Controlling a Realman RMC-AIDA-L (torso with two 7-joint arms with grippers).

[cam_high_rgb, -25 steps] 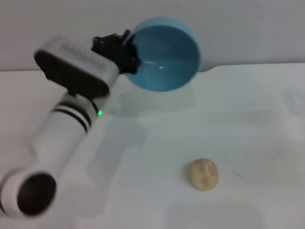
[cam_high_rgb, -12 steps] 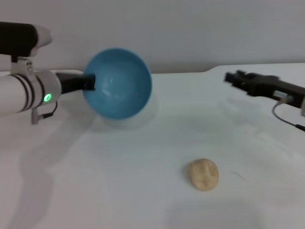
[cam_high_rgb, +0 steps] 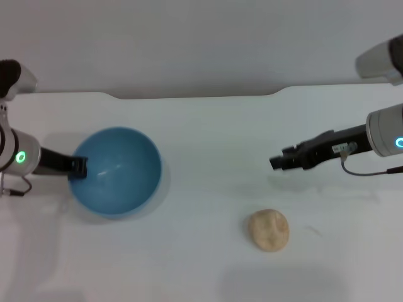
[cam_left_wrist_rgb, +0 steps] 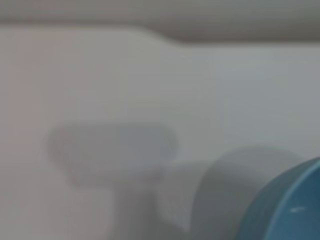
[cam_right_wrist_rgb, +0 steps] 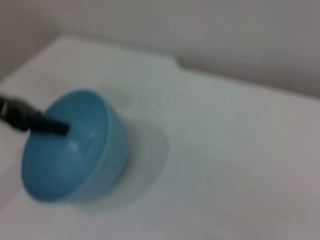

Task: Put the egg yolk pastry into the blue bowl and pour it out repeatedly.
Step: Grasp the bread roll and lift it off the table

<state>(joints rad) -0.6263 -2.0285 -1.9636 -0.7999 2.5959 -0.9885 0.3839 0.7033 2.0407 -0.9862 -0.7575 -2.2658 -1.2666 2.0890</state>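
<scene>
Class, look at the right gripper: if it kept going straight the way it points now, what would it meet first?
Probably the blue bowl, held at its rim by the left gripper. The right gripper points that way across bare table; the egg yolk pastry lies off that line. Height is uncertain.

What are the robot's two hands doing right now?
Left gripper: shut on the blue bowl rim.
Right gripper: holds nothing; open or shut cannot be told.

A bare test bench in a lab-like room: a plain white table [cam_high_rgb: 208,157] fills the frame, its notched far edge meeting a blank grey wall [cam_high_rgb: 201,44] across the top of the head view.
</scene>
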